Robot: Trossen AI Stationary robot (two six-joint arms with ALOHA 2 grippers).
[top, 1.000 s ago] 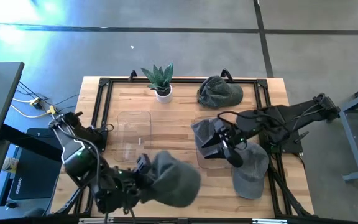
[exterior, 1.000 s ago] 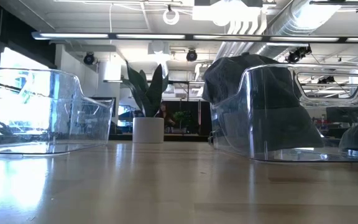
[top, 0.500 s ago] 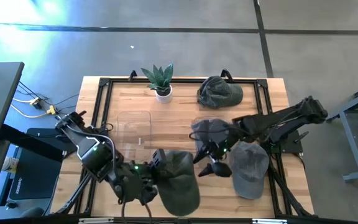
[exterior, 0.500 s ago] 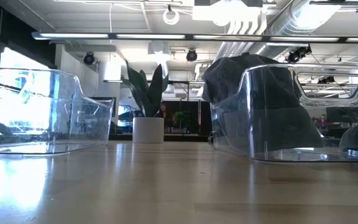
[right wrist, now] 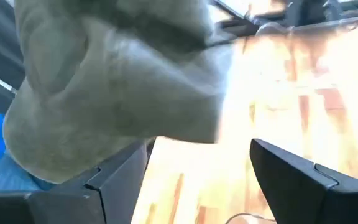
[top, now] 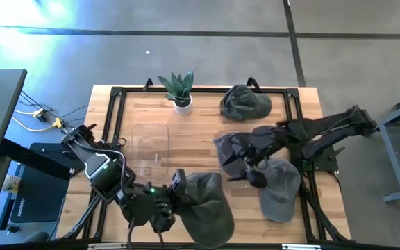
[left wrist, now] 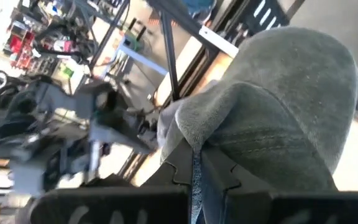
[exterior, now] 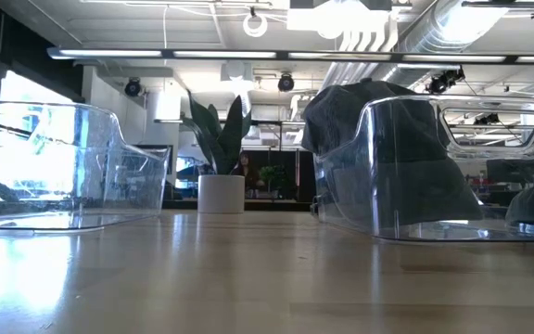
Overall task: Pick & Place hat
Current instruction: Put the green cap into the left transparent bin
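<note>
My left gripper (top: 174, 206) is shut tight on a gray hat (top: 203, 207). I hold it by its edge, near the front edge of the table (top: 186, 132). In my left wrist view the hat (left wrist: 278, 118) fills most of the right half, and its cloth is pinched between my two dark fingers (left wrist: 222, 177). The hat hangs out past my gripper, away from my arm.

My right gripper (top: 250, 167) is open wide. It holds nothing. It hangs over the right side of the table. A second hat (top: 229, 149) sits right by it, on a clear stand (exterior: 434, 167). In my right wrist view the hat in my left gripper is very close, just past my fingers (right wrist: 303, 177). One finger is under its edge, but I cannot tell if it touches the cloth.

A third hat (top: 280, 189) lies flat on the table, on the near side of my right gripper. A fourth hat (top: 246, 103) lies at the far edge, well past my right gripper.

Another clear stand (top: 149, 149) is on the left side of the table, closer to my left gripper. A small plant (top: 178, 89) in a white pot stands at the far edge, well away from both grippers.
</note>
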